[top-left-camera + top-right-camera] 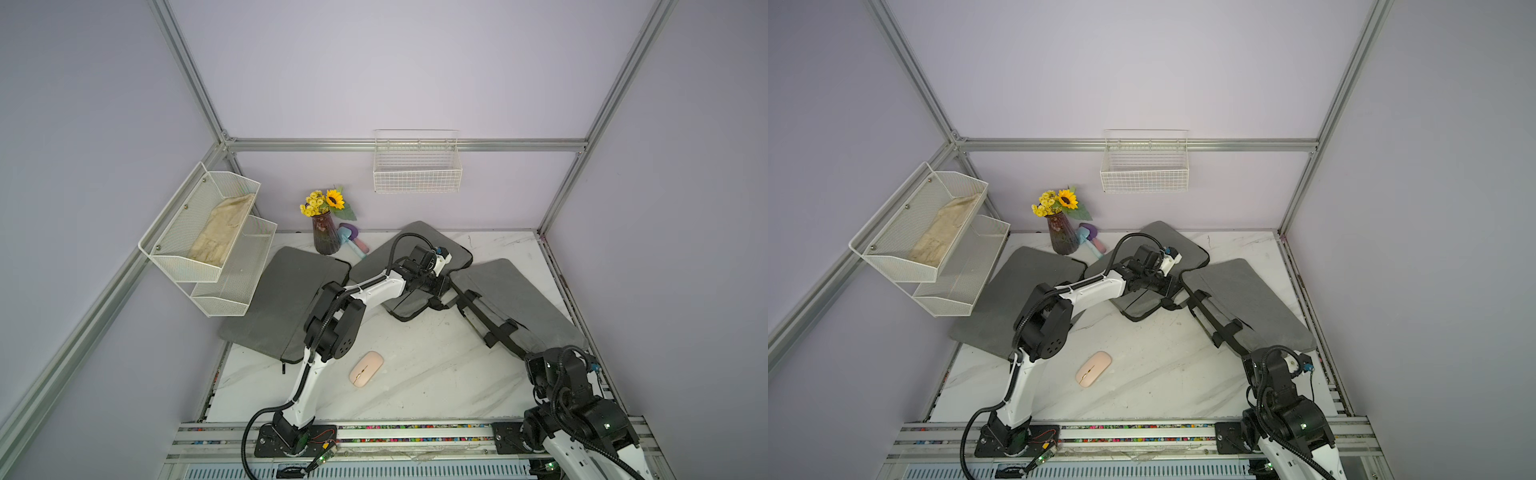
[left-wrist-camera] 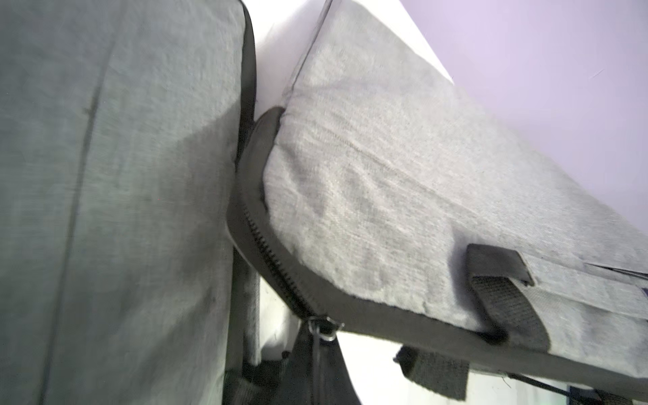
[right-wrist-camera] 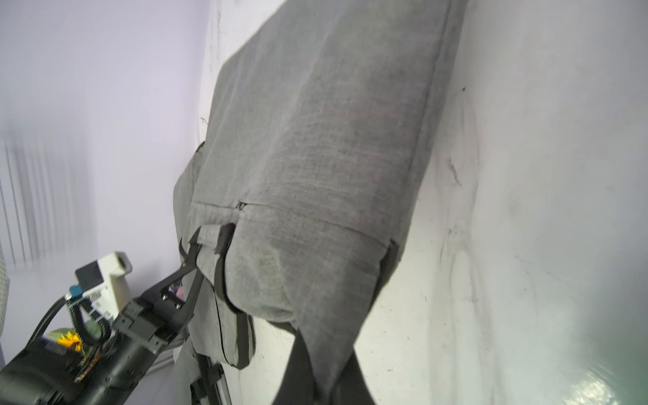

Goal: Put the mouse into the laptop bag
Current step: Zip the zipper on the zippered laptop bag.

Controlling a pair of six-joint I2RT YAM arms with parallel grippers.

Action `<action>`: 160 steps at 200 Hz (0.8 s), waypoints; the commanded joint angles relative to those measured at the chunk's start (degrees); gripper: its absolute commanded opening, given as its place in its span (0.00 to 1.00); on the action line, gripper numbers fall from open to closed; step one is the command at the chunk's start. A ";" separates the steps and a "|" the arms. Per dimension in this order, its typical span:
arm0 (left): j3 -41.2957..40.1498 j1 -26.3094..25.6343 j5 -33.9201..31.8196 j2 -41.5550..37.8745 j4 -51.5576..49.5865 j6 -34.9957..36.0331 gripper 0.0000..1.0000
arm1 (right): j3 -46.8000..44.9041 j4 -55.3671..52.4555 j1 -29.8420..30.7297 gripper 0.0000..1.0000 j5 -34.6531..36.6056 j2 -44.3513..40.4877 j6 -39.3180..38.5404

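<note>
Left gripper [image 3: 195, 260] is pinched shut on the small metal zipper pull [image 2: 324, 326] at a corner of the grey woven-fabric laptop bag [image 1: 519, 299], which lies on the white marbled tabletop [image 1: 415, 386] with two other grey bags [image 1: 282, 303] to its left. Right gripper [image 3: 326, 380] is closed too, clamped on that bag's near edge. Pale pink oval computer mouse [image 1: 366, 369] — flat, with a thin dark line down its middle — sits bare on the tabletop, well apart from every bag and both grippers.

mouse [image 1: 366, 369] on table [image 1: 436, 382]; laptop bag [image 1: 368, 265] behind it, vase [image 1: 325, 239] farther back
</note>
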 commanded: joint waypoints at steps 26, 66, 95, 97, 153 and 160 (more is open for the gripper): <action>-8.61 0.27 -4.20 -11.46 4.69 -1.68 0.00 | 3.46 0.33 -0.35 0.00 12.83 3.49 1.54; -21.06 -6.82 -10.38 -24.77 11.22 -3.65 0.00 | 2.52 10.08 -0.34 0.00 9.23 14.03 -2.20; -27.75 -12.75 -14.32 -31.56 15.38 -5.42 0.00 | 3.37 12.41 -0.47 0.00 10.16 19.39 -2.02; -28.05 -13.19 -14.57 -31.84 15.52 -5.42 0.00 | 3.55 12.44 -0.40 0.00 10.25 19.67 -2.02; -31.94 -23.78 -20.53 -33.23 19.54 -9.03 0.00 | 4.48 23.92 -0.86 0.17 2.56 32.20 -8.60; -32.02 -24.36 -20.65 -32.88 19.90 -9.59 0.00 | 4.76 24.67 -1.50 0.21 1.86 34.53 -9.28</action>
